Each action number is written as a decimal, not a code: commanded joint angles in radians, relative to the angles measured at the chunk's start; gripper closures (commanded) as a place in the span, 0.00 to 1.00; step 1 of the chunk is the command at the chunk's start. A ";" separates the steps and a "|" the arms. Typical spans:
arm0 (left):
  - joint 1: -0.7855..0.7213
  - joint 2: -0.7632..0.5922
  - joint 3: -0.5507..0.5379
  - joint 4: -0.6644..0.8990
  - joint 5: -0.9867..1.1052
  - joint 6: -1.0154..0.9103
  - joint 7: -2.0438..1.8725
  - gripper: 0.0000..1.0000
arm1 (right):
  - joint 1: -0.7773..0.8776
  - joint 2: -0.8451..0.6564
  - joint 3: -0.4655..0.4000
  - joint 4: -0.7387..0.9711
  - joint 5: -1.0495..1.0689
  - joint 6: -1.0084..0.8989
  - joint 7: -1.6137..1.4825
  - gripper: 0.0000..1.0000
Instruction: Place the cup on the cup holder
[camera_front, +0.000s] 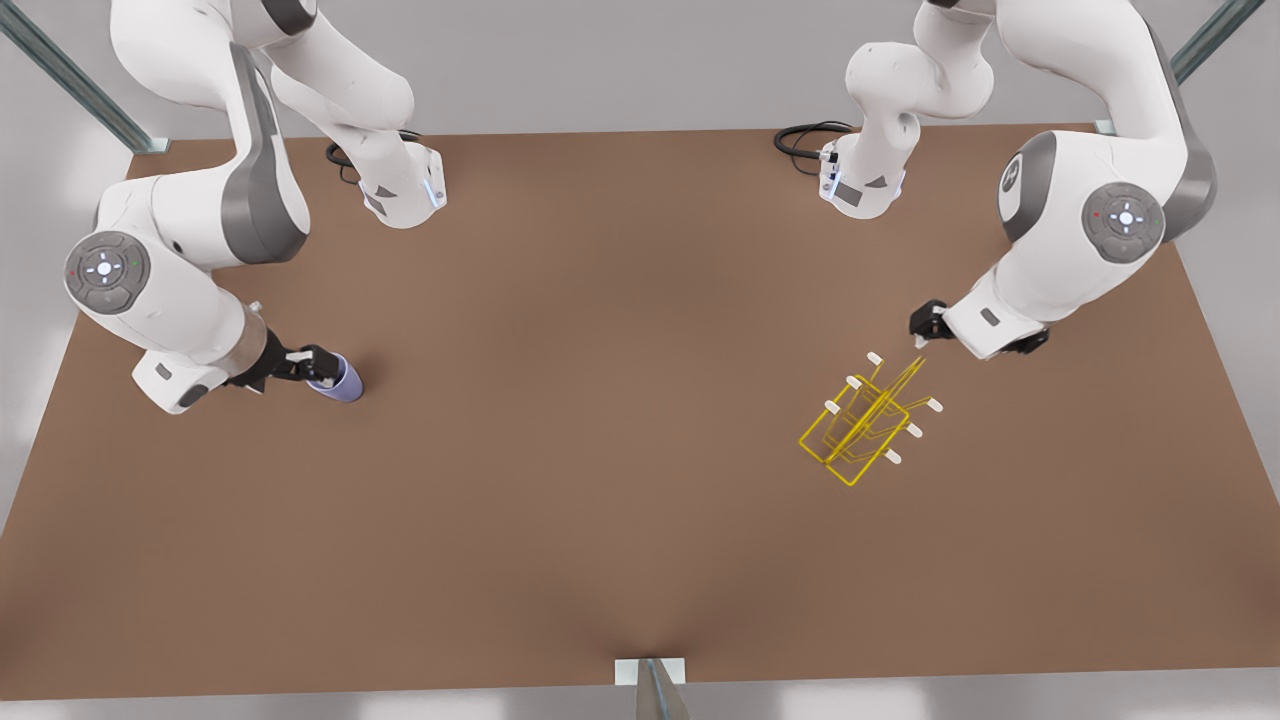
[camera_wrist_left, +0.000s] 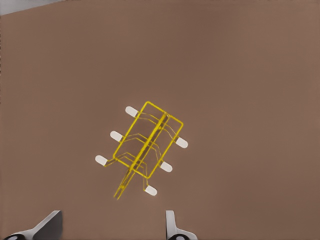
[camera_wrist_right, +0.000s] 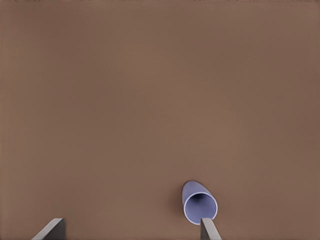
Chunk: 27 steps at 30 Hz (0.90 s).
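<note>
Right end effector (camera_front: 322, 368) spread at cup (camera_front: 343, 381); left end effector (camera_front: 922, 335) spread near cup holder (camera_front: 866, 428)

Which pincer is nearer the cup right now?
Right. The right pincer sits at the cup, one finger at its rim; the left pincer hangs by the cup holder.

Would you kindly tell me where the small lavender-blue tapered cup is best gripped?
Grip the small lavender-blue tapered cup at its rim wall from above. It stands mouth up and has no handle, and the right gripper, open, already has one fingertip at the rim.
</note>
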 joint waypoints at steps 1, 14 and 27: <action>-0.001 -0.001 0.000 0.001 0.002 0.053 0.055 0.00 | 0.000 -0.001 0.001 -0.002 -0.004 0.020 0.005 0.00; 0.006 0.016 0.006 -0.003 0.001 0.042 0.055 0.00 | -0.236 -0.041 0.171 -0.560 -0.002 0.367 0.094 0.00; 0.006 0.028 0.008 -0.001 0.001 0.030 0.057 0.00 | -1.006 -0.047 0.815 -0.922 0.053 0.855 -0.139 0.00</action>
